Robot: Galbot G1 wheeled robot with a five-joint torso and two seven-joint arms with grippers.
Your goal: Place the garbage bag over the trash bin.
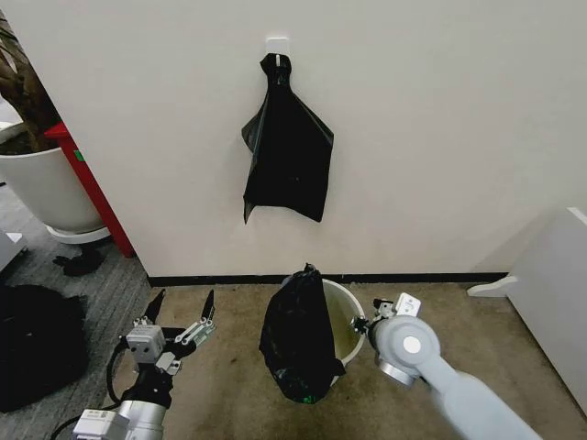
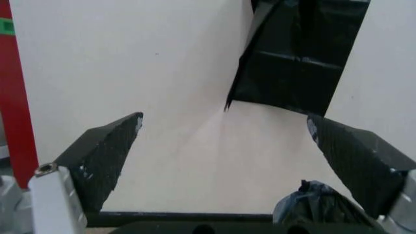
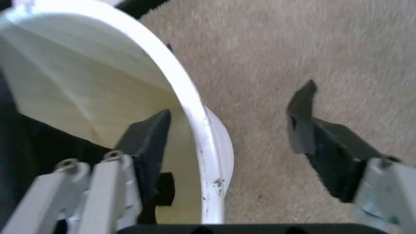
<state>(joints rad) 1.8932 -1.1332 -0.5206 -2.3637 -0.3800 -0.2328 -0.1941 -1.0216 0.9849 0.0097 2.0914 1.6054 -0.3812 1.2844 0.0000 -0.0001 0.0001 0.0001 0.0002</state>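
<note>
The white trash bin stands on the carpet near the wall. The black, crinkly garbage bag hangs over the bin's left side, bunched to a peak above the rim, and the bin's right half is uncovered. My right gripper is open at the bin's right rim. In the right wrist view the right gripper straddles the bin's rim, one finger inside and one outside. My left gripper is open and holds nothing, left of the bin. The left gripper faces the wall, with the bag's top nearby.
A black knotted bundle hangs from a wall hook above the bin. A dark heap lies at the left. A large white plant pot and a red panel stand at the back left. A white board is at the right.
</note>
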